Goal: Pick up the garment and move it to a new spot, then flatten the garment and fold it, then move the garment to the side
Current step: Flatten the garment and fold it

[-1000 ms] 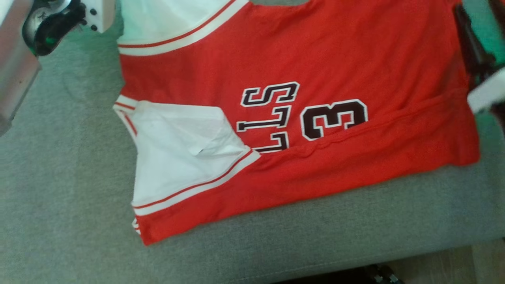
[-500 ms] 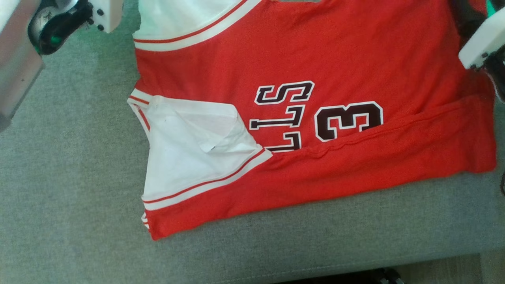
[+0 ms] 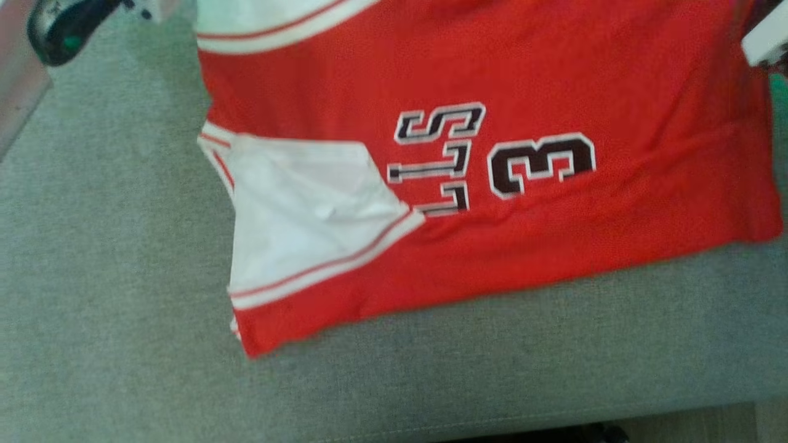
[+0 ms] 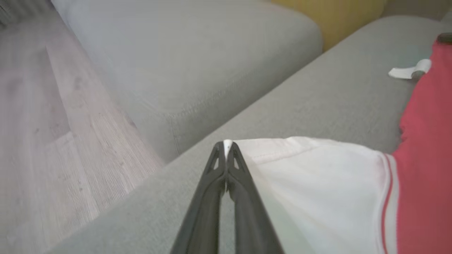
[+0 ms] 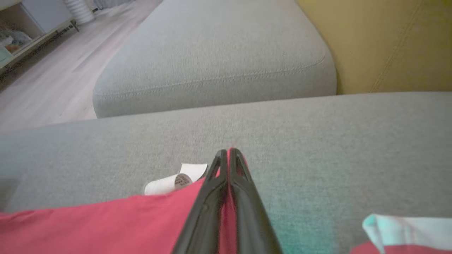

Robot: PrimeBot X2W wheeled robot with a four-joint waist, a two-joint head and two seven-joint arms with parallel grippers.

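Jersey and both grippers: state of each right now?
jersey: spread on the sofa, near edge folded over the lettering
left gripper: shut on the jersey's white corner
right gripper: shut on the jersey's red edge
tag: curled, beside the red edge

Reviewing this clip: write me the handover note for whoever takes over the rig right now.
Grip: left claw shut on a white corner of the jersey; right claw shut on its red edge.
Where: the jersey lies spread on the grey sofa seat, lettering up, with the near red strip folded over part of the lettering.
Done: placed and mostly flattened; one fold seems to be in.
Left: finish folding, then move it to the side.
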